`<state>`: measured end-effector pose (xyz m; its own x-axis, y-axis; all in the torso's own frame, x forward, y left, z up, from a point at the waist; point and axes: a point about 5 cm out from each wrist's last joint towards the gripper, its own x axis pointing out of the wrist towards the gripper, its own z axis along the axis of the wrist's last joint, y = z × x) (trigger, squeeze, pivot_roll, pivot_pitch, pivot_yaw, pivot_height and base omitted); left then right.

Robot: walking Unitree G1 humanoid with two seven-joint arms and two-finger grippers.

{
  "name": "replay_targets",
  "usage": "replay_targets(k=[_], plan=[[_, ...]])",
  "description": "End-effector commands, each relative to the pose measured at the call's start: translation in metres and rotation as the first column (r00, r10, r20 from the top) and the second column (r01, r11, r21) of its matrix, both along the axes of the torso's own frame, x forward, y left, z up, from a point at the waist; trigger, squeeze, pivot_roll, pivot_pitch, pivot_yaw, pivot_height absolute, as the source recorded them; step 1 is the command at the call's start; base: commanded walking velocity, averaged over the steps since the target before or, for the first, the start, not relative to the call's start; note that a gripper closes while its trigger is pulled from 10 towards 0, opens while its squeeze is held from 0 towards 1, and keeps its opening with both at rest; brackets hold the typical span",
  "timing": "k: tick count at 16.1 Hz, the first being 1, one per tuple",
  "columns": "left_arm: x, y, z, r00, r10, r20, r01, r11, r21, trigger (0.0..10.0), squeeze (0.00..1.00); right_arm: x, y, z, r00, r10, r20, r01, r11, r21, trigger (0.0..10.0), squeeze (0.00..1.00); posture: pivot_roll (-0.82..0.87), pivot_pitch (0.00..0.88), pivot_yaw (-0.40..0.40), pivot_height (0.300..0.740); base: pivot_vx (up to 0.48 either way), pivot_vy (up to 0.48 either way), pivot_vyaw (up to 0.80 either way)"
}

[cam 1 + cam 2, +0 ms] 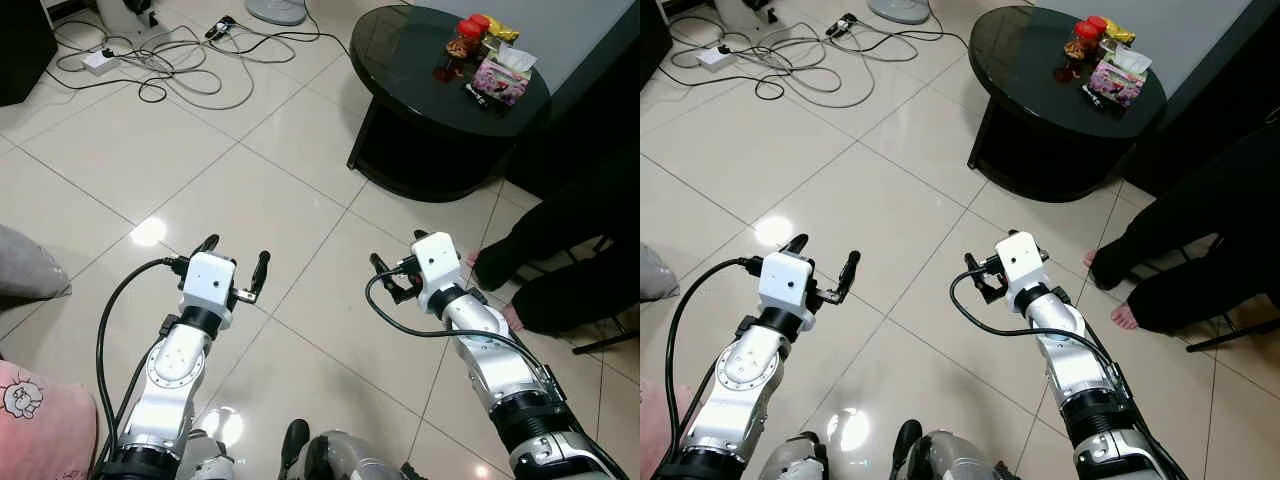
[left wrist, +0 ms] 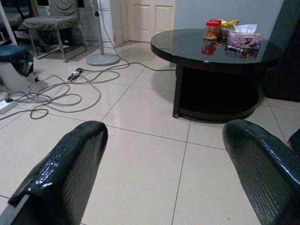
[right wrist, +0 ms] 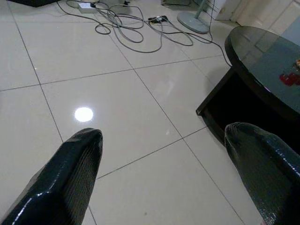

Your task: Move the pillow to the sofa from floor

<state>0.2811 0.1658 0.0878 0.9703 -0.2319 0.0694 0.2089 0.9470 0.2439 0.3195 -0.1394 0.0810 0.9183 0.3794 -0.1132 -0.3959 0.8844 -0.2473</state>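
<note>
Tiled floor, head views: the pink pillow lies at the lower-left edge beside the left arm, ungrasped; left gripper and right gripper hover empty. Wrist views: both grippers' fingers spread wide toward the round black table, so judged barely begun, with pick-up and carry remaining

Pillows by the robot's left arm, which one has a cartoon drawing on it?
The pink pillow, lowest at the left beside the left arm, carries a small cartoon figure. The grey pillow farther up the same edge is plain.
</note>
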Motion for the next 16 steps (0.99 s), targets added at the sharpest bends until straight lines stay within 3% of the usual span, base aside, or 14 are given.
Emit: replay_targets(k=[1,4,5,7,16], plan=[[-0.002,-0.0066,-0.001,1.0,-0.014,0.0,0.014,1.0,-0.004,10.0,1.0,0.0016,-0.0102,0.0042,1.0,-0.031,-0.003,0.031,0.999,0.031,10.0,0.0,0.01,0.229,-0.261,0.74,0.0,0.0,0.0],[-0.001,-0.0069,-0.0012,1.0,-0.01,0.0,0.01,1.0,-0.006,10.0,1.0,0.0016,-0.0089,0.0016,1.0,-0.014,-0.009,0.014,1.0,-0.021,10.0,0.0,0.01,0.225,-0.261,0.74,0.0,0.0,0.0],[-0.0007,-0.0075,-0.0013,1.0,-0.01,0.0,0.01,1.0,-0.006,10.0,1.0,0.001,-0.0077,0.0024,1.0,-0.013,-0.002,0.013,1.0,0.001,10.0,0.0,0.01,0.22,-0.26,0.74,0.0,0.0,0.52],[0.0001,-0.0083,-0.0012,1.0,-0.011,0.001,0.011,1.0,-0.003,10.0,1.0,0.0004,-0.0055,0.0011,1.0,0.008,0.006,-0.008,0.999,-0.041,10.0,0.0,0.01,0.213,-0.258,0.74,0.0,0.0,0.76],[0.0023,-0.0065,-0.0003,1.0,-0.011,0.001,0.011,1.0,0.001,10.0,1.0,0.0006,-0.0029,-0.0008,1.0,0.009,-0.01,-0.009,0.999,-0.036,10.0,0.0,0.01,0.208,-0.254,0.74,0.0,0.0,0.76]])
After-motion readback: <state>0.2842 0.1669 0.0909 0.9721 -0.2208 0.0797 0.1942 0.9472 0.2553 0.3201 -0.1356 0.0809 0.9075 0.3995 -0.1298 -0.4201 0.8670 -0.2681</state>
